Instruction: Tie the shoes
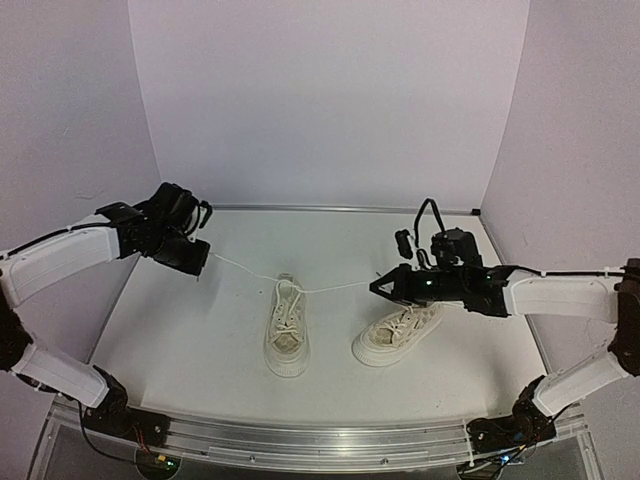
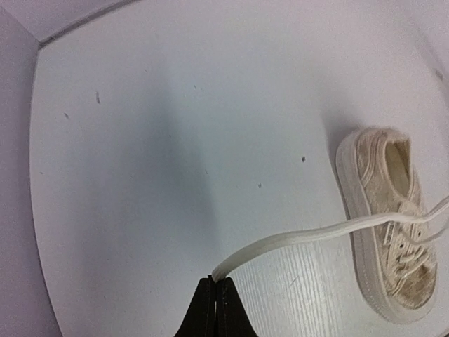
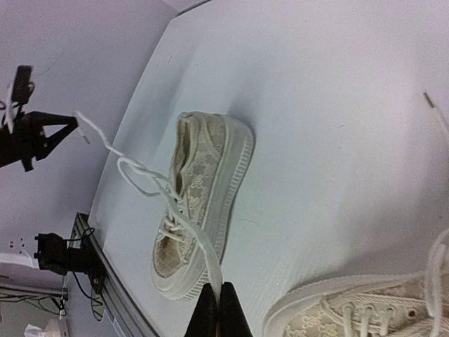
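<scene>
The left pincer (image 1: 203, 266) and right pincer (image 1: 374, 289) each pinch tight on an end of the lace (image 1: 335, 288) from the left shoe (image 1: 286, 335). This shoe sits between them near the counter's (image 1: 180, 335) front edge. The right shoe (image 1: 398, 335) lies beside it. The tiny shoe tag is too blurry to read.

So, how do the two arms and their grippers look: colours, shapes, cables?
Both the left arm and the right arm have smooth white link covers and black joints. The left gripper and right gripper are black, with thin fingers tapering to a point. A black cable loops above the right wrist.
</scene>
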`<state>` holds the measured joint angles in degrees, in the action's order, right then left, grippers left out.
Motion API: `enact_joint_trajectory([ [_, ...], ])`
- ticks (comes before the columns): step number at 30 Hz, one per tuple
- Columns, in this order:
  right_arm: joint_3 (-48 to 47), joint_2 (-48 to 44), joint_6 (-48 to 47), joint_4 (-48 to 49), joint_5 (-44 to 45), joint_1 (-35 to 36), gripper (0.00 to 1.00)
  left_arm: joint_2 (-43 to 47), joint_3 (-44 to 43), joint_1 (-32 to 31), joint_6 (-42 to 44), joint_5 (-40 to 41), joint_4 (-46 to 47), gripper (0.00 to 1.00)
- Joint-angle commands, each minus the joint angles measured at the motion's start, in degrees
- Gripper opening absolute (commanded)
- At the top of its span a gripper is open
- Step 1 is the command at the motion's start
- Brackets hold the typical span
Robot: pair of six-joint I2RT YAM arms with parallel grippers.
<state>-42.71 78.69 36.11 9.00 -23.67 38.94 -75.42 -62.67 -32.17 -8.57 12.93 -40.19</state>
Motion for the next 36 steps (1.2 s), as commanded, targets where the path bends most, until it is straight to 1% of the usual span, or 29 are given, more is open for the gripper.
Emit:
enact_joint_trajectory([
  [1,4.0,-5.9,2.0,-5.5,8.4,-1.8,0.0,9.6,1.9,2.1,-10.9,8.3,6.1,0.0],
  [4,6.4,-8.4,3.1,-7.5,10.8,-2.5,0.0,10.8,2.0,4.2,-13.9,11.6,3.1,0.0],
  [6,8.0,-9.9,4.1,-8.7,13.4,-2.7,0.0,10.9,3.2,5.0,-15.6,12.0,2.0,0.0],
  [12,12.2,-15.9,6.7,-15.6,22.1,-3.4,0.0,9.9,10.4,5.8,-20.7,12.3,3.0,0.0],
  [15,13.4,-17.4,7.6,-17.6,24.7,-3.8,0.0,9.4,12.9,7.9,-21.9,12.0,3.6,0.0],
  [21,15.0,-17.5,9.4,-20.3,29.8,-4.7,0.0,7.6,16.0,16.0,-22.9,8.9,5.2,0.0],
  [23,15.4,-17.1,9.7,-20.3,30.5,-5.0,0.0,6.2,16.6,17.7,-23.2,7.7,6.0,0.0],
  [28,15.1,-14.2,9.5,-20.3,32.2,-5.8,0.0,4.2,17.5,18.9,-24.3,7.8,7.5,0.0],
  [32,15.3,-12.2,9.5,-20.3,32.8,-6.8,0.0,4.3,18.1,21.7,-24.7,7.2,7.8,0.0],
  [36,15.5,-10.4,8.6,-18.7,31.0,-7.4,0.0,4.3,18.8,22.5,-24.7,5.7,8.9,0.0],
])
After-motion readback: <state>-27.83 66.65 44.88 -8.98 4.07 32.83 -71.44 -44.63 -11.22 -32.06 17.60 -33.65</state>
